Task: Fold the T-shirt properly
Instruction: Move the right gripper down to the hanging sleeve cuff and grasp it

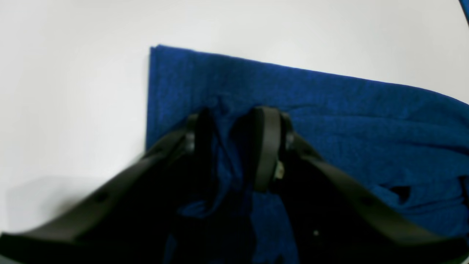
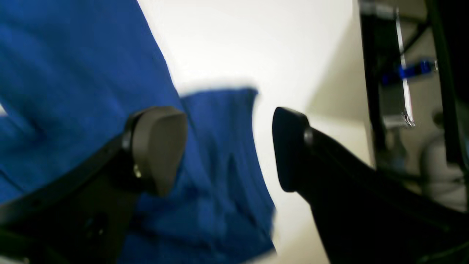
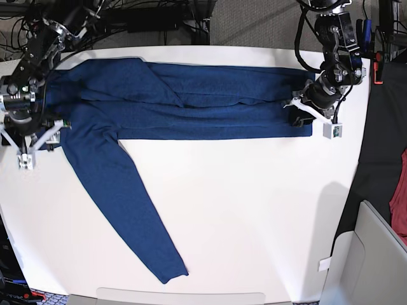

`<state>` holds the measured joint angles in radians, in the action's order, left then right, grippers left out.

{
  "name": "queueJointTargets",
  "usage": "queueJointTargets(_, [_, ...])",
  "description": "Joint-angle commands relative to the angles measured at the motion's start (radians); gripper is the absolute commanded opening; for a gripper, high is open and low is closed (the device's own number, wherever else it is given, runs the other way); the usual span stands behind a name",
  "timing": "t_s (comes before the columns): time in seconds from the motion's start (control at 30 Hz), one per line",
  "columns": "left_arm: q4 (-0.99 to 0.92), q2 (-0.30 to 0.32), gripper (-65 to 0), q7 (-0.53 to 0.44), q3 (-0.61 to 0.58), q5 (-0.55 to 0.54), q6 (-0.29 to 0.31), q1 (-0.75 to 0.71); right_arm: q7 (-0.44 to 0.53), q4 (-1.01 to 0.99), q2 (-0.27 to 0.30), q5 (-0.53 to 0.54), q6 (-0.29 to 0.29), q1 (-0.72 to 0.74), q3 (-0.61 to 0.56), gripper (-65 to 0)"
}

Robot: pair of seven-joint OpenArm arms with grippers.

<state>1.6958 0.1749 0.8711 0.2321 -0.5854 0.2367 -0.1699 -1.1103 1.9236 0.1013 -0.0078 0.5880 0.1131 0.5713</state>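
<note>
Lighting even and bright; wrist views soft.
White table glares slightly; soft shadow at its right edge. Both wrist views blurred, right gripper most; edges bowed.

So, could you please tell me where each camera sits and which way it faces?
Left wrist: rides the left arm, looking down past the left hand, which hovers over the T-shirt.
Right wrist: rides the right arm, looking past the open right hand at the shirt's edge.
Base: overhead, facing the table, showing both arms.
All views share the T-shirt.
</note>
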Motion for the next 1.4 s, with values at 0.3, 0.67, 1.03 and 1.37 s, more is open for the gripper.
queueJointTargets(0.3, [0.099,0.004,-45.5,-0.023,0.045,-0.017,0.008,0.050,0.063,-0.419,0.002,-0.042,-0.004,0.337,0.000,-24.4])
queueJointTargets(0.67, [0.099,-0.038,-45.5,-0.011,0.109,-0.018,0.008,0.092,0.333,-0.841,0.004,-0.097,-0.007,0.508,-0.144,-24.4])
queueJointTargets(1.03, [0.099,-0.038,-45.5,-0.011,0.109,-0.018,0.008,0.092,0.505,-1.088,0.007,-0.097,-0.141,0.561,-0.145,-24.4])
queueJointTargets(1.37, [0.099,-0.038,-45.5,-0.011,0.106,-0.018,0.010,0.092,0.502,-1.219,0.004,-0.179,-0.147,0.575,-0.145,-25.1])
